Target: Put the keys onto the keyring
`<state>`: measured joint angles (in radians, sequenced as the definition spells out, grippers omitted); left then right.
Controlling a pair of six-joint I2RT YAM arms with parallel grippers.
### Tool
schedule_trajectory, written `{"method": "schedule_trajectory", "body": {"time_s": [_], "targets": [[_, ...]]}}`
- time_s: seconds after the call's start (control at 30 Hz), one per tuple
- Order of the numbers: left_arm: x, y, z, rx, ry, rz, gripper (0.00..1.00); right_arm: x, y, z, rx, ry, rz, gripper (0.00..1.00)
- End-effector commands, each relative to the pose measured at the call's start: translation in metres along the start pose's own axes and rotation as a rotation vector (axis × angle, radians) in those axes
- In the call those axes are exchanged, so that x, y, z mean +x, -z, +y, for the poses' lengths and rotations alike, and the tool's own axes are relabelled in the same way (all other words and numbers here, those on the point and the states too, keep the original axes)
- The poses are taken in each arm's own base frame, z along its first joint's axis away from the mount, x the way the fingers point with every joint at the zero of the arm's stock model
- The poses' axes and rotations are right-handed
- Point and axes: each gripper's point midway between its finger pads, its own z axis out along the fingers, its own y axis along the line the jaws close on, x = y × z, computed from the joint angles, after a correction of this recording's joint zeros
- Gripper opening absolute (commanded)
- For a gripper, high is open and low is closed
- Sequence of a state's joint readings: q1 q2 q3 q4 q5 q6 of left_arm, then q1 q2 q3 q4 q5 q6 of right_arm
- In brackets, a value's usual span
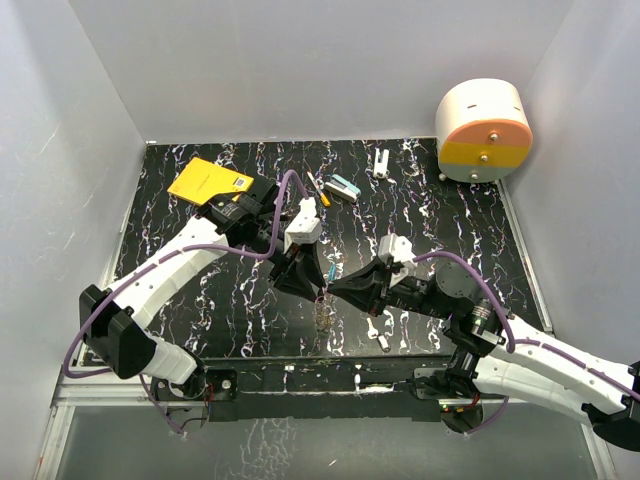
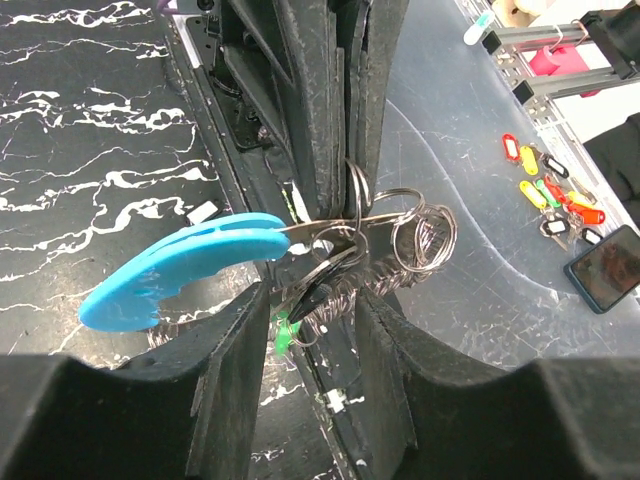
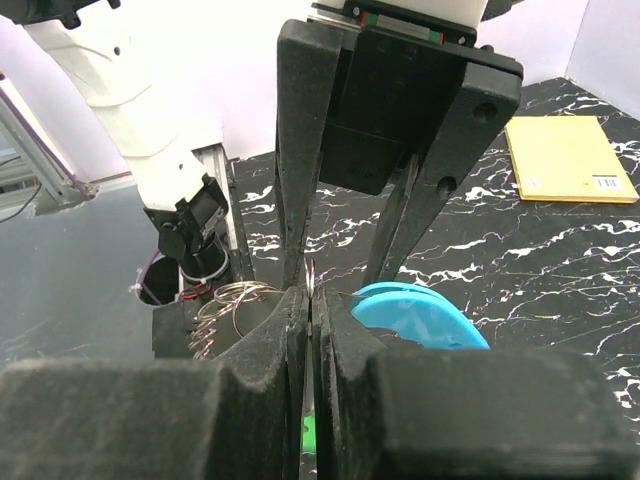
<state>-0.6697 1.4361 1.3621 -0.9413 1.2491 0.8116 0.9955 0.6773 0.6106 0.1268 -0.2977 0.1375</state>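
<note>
Pressed tight together, the right gripper (image 3: 311, 318) pinches the thin silvery wire keyring (image 2: 420, 235) with its bright blue curved plastic arc (image 2: 180, 275), held in the air above the black marbled table (image 1: 430, 210), between the two arms. The left gripper (image 2: 315, 305) stands part-spread astride the same bundle; whether it presses, I cannot tell. Small keys (image 1: 323, 314), one green-headed, dangle beneath. The wire looks light, stiff, springy and likely slippery, so it is best pinched on bare wire beside the arc, not on the loose keys.
</note>
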Motion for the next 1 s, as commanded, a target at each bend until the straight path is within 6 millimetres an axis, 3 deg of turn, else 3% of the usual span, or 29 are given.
{"method": "schedule_trajectory", "body": {"time_s": [0.0,0.27,0.6,0.73,0.97], "targets": [[-0.014,-0.003,-0.010,0.059,-0.025,-0.069,0.39,-0.052,-0.001,0.011,-0.043,0.038,-0.150,0.08],[-0.018,-0.004,-0.014,0.083,-0.023,-0.087,0.31,-0.053,-0.001,0.010,-0.037,0.034,-0.152,0.08],[-0.009,-0.008,-0.020,0.101,0.010,-0.091,0.36,-0.059,-0.004,0.003,0.006,0.030,-0.170,0.08],[-0.008,-0.009,-0.013,0.071,0.024,-0.074,0.29,-0.060,-0.007,0.003,0.002,0.025,-0.168,0.08],[-0.012,-0.007,-0.010,0.054,0.020,-0.066,0.06,-0.058,-0.006,0.001,0.013,0.025,-0.160,0.08]]}}
